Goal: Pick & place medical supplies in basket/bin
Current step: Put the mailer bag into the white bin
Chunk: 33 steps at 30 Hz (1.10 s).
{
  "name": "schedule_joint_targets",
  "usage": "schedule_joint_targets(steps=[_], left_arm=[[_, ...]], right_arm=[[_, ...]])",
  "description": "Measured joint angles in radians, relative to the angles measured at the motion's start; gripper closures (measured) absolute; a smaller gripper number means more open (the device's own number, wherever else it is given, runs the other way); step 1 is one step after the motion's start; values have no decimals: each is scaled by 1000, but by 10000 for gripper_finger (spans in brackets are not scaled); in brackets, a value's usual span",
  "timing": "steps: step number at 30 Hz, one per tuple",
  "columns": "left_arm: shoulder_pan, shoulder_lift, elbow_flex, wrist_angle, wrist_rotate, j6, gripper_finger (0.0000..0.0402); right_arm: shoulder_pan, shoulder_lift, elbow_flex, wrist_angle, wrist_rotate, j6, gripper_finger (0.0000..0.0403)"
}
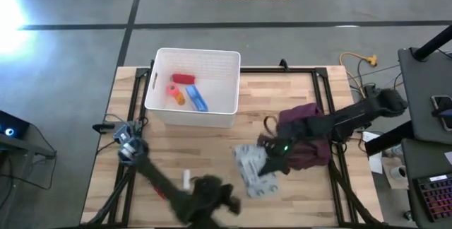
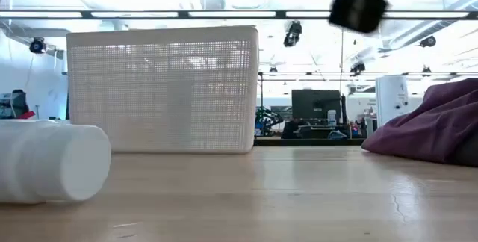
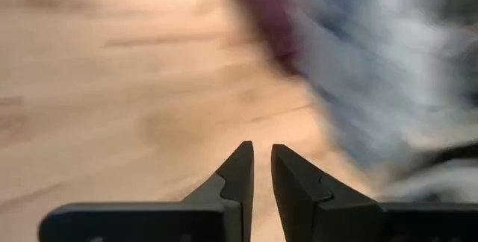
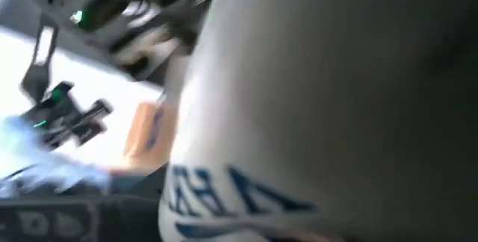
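Right gripper is at the pale grey-white crinkly flat pack, up in the air above the wooden slatted table, with the dark maroon crumpled cloth just behind it. I cannot tell whether those fingers have closed on the pack; the right wrist view is filled by a pale surface with blue lettering pressed right up against the lens.

Left gripper is raised above the table at the near edge, fingers nearly together with nothing between them. The white cylindrical plastic bottle lies on its side just beside this arm, and the white perforated plastic tub stands well beyond it, already holding a red tube, an orange bottle and a blue box.

My read on the pack: light, soft, floppy and slick, so it should sag. Best taken by an edge or a corner, pinched firmly. The bottle looks rigid but may roll, so grip across its body.

Only the overhead camera shows what is inside the tub. The table-level view gives the bottle large at the near left and the tub's mesh wall, but nothing of the pack.
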Motion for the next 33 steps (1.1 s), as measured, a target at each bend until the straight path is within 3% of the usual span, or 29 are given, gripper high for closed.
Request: schedule_joint_targets(steps=[3,6,8,14,18,20,24,29,33], left_arm=[[-82,-59,1,4,-222,-12,371],[-136,-105,2,-19,-358,5,371],[-150,-127,2,-28,-381,51,371],[-123,-193,3,-201,-364,122,371],[-116,-223,1,-395,-357,64,371],[-117,-258,-26,-409,-358,48,371],[-126,-380,-169,-402,-334,81,371],[-151,-603,-468,-336,-321,-11,371],[-173,-778,-708,-136,-322,26,371]], right_arm=[[-45,-93,97,-86,170,-83,212],[-156,-125,260,-191,319,-160,208],[-276,-71,387,-267,289,-182,210],[-583,284,799,-543,-7,-194,208],[-671,508,1034,-742,-44,-217,192],[-702,601,1132,-835,-44,-217,181],[-740,742,1329,-889,-40,-209,154],[-750,870,1552,-1001,-1,-197,111],[-730,865,1538,-1038,65,-230,83]])
